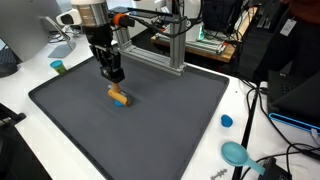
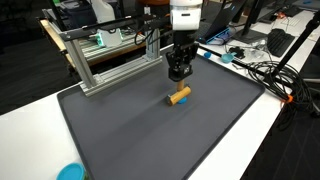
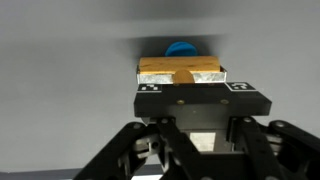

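Orange cylinder (image 1: 120,97) just beneath jaws

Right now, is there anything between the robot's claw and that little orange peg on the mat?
Its handle. In an exterior view the gripper holds the orange peg by that handle.

Claw (image 1: 112,77) black, small white marks on fingertips (image 3: 150,88). Cylinder (image 1: 119,97) below it orange-tan, centre frame. Mat (image 1: 150,135) plain dark grey. Tabletop (image 1: 20,95) white. Cap (image 1: 226,121) blue, right. Scoop (image 1: 235,153) teal, lower right. Cup (image 1: 58,67) green-teal, upper left.
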Robot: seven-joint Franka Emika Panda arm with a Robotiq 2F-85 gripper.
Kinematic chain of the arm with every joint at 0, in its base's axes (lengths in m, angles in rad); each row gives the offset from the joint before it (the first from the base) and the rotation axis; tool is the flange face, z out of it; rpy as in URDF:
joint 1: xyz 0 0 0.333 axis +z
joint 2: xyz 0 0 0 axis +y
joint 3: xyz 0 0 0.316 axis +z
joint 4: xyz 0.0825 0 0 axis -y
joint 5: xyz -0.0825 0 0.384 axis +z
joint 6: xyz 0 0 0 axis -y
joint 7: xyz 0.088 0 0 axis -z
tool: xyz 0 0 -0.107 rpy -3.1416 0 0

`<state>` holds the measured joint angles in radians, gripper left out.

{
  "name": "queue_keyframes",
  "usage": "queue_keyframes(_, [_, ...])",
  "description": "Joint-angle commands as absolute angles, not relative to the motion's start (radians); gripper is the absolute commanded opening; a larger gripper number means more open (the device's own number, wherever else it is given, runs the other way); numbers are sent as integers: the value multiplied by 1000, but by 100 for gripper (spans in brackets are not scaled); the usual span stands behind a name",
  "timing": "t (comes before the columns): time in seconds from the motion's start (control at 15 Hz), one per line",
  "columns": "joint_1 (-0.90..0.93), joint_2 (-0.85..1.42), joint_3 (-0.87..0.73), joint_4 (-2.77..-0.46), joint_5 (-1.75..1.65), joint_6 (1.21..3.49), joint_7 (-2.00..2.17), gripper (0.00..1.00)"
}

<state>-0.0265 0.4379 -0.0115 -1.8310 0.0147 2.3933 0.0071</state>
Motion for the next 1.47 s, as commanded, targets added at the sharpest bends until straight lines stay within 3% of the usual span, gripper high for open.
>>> queue_keyframes(0.0, [-29, 514, -4, -1826, 40, 2549, 13, 22])
queue_keyframes(0.53, [-41, 486, 20, -1849, 88, 2625, 10, 22])
queue_keyframes(0.93, [-54, 213, 85, -2006, 55, 2392, -254, 22])
queue_keyframes(1.4, [-27, 142, 93, -1945, 52, 2073, -570, 22])
